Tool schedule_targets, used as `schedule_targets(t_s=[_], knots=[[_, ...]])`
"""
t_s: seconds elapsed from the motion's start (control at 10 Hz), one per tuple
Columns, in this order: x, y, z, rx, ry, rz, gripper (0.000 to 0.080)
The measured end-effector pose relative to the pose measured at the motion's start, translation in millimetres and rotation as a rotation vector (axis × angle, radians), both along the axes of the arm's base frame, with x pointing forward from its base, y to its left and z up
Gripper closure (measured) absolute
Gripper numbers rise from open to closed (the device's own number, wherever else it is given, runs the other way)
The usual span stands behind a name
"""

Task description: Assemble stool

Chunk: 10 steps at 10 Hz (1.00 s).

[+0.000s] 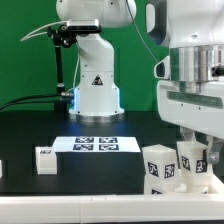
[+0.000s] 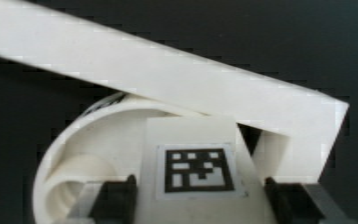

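The gripper (image 2: 199, 192) pinches a tagged leg (image 2: 197, 165) upright over the seat disc (image 2: 78, 150); a loose leg (image 1: 45, 158) lies toward nine o'clock.

A white blocky leg (image 2: 197, 165), its square tags on its upright sides, stands between the fingers of the hand (image 2: 201, 203) over the round, rimmed seat disc (image 2: 87, 150), a second tagged leg (image 1: 157, 166) stands upright just beside the hand, and a third leg (image 1: 45, 158) lies well apart from it on the worktop (image 1: 100, 178).
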State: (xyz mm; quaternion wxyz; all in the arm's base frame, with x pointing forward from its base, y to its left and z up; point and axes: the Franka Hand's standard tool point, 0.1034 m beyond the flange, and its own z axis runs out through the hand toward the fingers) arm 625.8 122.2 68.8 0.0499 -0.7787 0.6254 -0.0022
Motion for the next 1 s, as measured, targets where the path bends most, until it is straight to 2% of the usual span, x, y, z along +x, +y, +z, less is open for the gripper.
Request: schedule_targets(t_s=[0.2,0.4,0.6,0.7,0.8,0.9,1.0], knots=[[0.2,0.2,0.3,0.033,0.015,-0.185,0.0462],[1.1,-1.2,-1.3,0.100,0.025,-0.550,0.0462],[1.7,0.6,-1.7,0.150,0.008,-0.688,0.0462],[1.2,0.7,-1.6,0.143,0.002,-0.639,0.0462],[0.8,1.2,-2.4,0.142,0.003,-0.637,0.0349],[0.6,1.4,-2.8,0.139,0.001,-0.613,0.0349],[0.3,4.5,-1.2,0.139,-0.004,-0.576,0.0224]])
